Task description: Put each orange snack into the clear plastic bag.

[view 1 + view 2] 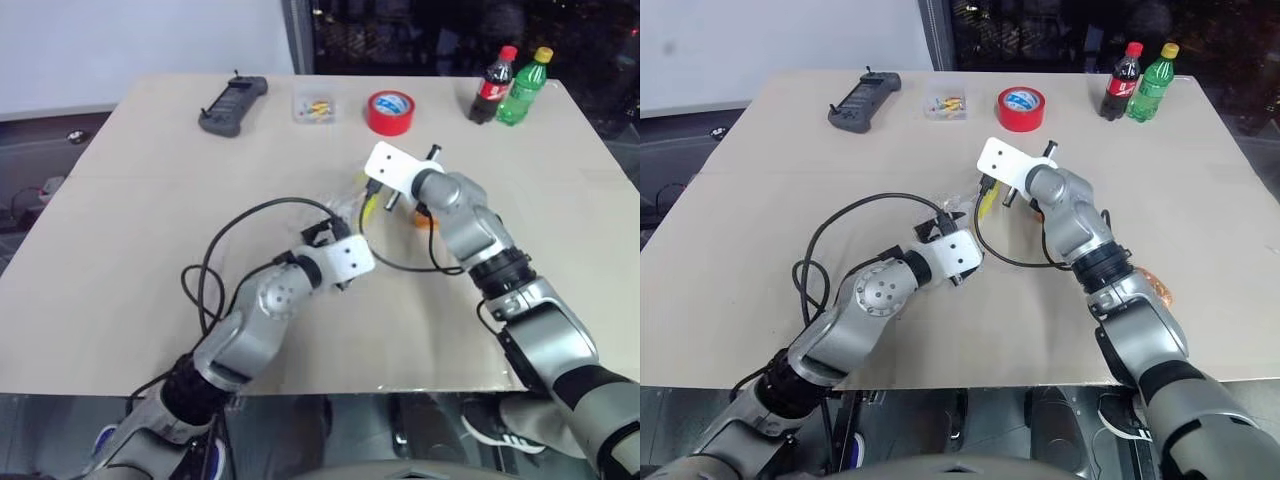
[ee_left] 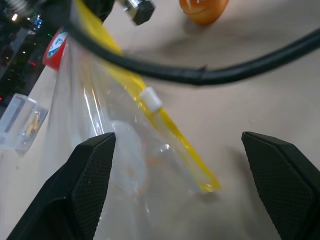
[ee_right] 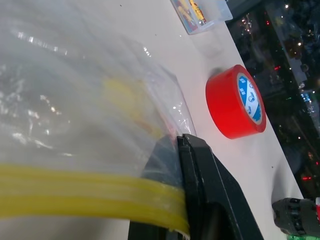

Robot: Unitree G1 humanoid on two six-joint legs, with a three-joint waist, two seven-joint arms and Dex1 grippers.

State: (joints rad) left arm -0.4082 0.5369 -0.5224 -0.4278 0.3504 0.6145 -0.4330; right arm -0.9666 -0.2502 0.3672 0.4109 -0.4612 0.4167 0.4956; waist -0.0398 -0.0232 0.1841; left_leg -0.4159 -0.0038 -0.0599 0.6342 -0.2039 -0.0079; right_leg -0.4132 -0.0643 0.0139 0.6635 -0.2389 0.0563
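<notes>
Near edge: left gripper, fingers spread wide, nothing between them, poised just short of the bag. Bag: clear, crinkled, mid-table, lifted at one end; its yellow seal strip marks the long axis, slanting from the raised, pinched end down to a free corner nearest the left gripper. Contents: a faint orange shape through the plastic, identity uncertain. Right gripper: pressed together on the bag's yellow mouth edge, holding it off the table. One snack: on the table beyond the bag, beside the right wrist, outside the bag. Far edge: black handset, clear box, red tape roll, two bottles.
</notes>
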